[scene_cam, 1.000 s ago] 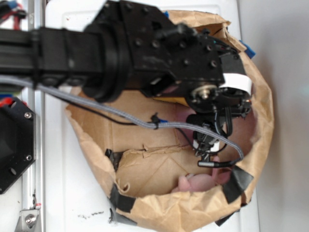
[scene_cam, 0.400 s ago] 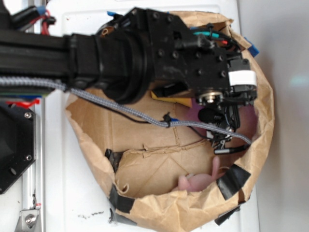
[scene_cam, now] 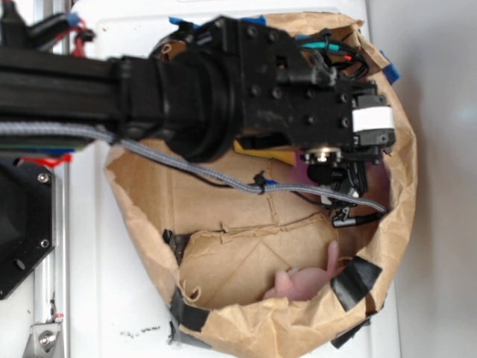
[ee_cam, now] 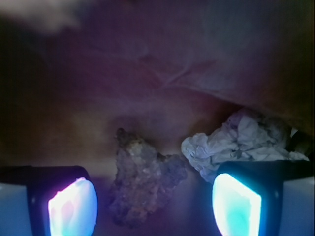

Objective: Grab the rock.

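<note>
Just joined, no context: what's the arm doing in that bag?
The WidowX arm is reaching into a taped brown paper bag. In the wrist view, the open gripper has its two fingers either side of the rock, not yet closed on it. A crumpled paper wad lies right beside the rock, by one finger. A pink soft toy sits elsewhere in the bag, untouched.

I can read no text, brand, number or sign anywhere in either view. The white label (scene_cam: 372, 119) on my wrist housing looks blank, and nothing printed shows on the brown paper bag (scene_cam: 223, 224).
</note>
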Robot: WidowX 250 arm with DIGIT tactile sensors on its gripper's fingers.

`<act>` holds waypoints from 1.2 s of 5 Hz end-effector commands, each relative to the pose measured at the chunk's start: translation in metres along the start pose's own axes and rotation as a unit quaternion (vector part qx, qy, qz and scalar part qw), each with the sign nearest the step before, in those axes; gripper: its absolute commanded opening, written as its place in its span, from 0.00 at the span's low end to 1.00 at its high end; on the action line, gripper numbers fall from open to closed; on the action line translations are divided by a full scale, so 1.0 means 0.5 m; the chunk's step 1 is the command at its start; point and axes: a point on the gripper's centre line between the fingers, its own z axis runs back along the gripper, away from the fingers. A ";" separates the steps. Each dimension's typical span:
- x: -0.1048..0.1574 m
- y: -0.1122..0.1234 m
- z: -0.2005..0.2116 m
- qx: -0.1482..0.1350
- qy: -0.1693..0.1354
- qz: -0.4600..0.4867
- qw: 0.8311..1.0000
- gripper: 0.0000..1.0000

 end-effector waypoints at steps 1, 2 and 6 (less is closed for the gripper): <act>0.013 -0.035 0.006 0.005 -0.016 -0.028 0.999 1.00; 0.005 -0.053 0.003 -0.016 -0.010 -0.062 0.998 1.00; 0.035 -0.049 -0.030 -0.018 0.025 -0.007 1.000 1.00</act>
